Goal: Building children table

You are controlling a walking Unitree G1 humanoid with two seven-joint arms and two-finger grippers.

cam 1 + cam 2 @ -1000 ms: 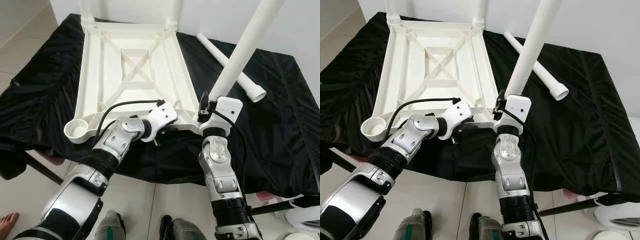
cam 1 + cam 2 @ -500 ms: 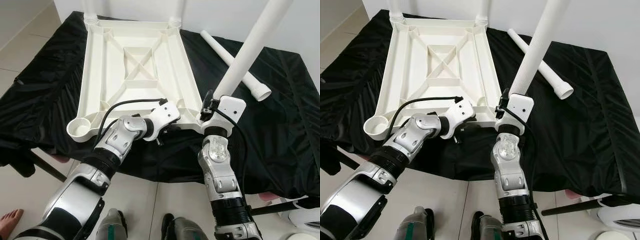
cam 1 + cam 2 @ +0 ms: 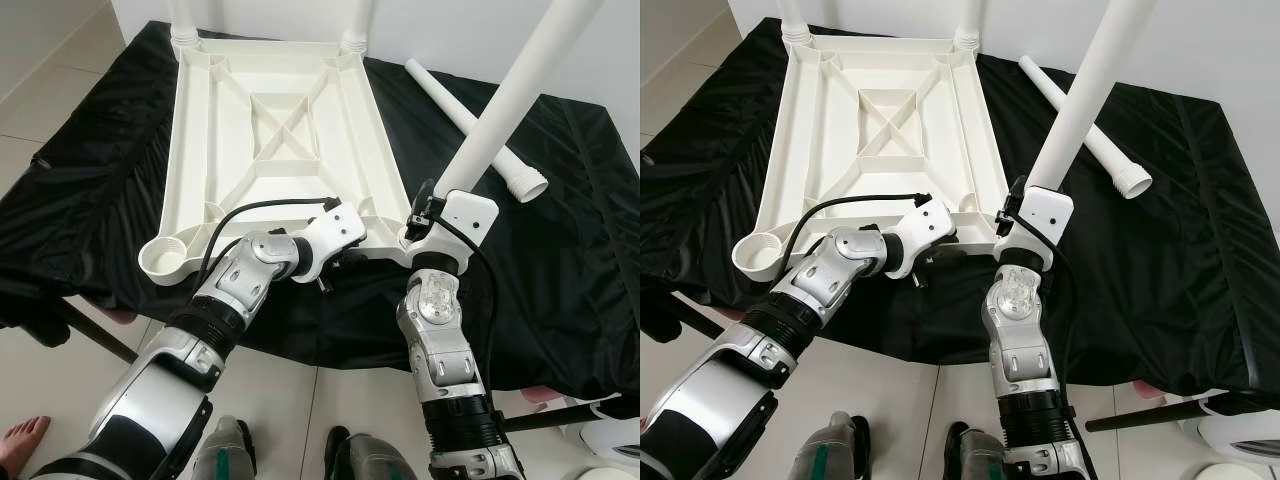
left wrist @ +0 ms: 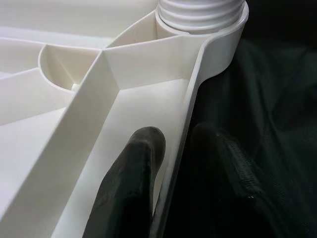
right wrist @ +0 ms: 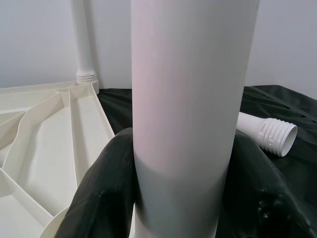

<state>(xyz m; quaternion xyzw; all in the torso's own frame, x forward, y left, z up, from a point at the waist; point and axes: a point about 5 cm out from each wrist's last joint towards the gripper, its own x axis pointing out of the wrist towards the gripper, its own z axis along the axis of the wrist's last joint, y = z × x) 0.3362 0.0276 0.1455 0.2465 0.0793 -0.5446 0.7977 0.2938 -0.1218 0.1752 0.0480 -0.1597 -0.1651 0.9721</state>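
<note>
The white plastic tabletop (image 3: pixel 270 130) lies upside down on a black cloth (image 3: pixel 560 250). Two white legs (image 3: pixel 183 20) (image 3: pixel 357 20) stand in its far corners. My right gripper (image 3: pixel 425 205) is shut on a third white leg (image 3: pixel 510 100), which leans up and to the right from the near right corner socket. In the right wrist view, black fingers (image 5: pixel 109 178) wrap both sides of that leg (image 5: pixel 188 74). My left gripper (image 4: pixel 176 136) is shut on the tabletop's near rim (image 4: pixel 185 119), one finger inside and one outside, just left of that socket. The near left socket (image 3: pixel 165 260) is empty.
A loose white leg (image 3: pixel 440 95) lies on the cloth at the back right. The cloth's front edge hangs over tiled floor by my feet. A person's bare foot (image 3: pixel 15 440) is at lower left, and a white object (image 3: pixel 610 440) at lower right.
The whole picture has shifted slightly right and up, so the camera moved. Both grips look unchanged, but the leg leans a little further right.
</note>
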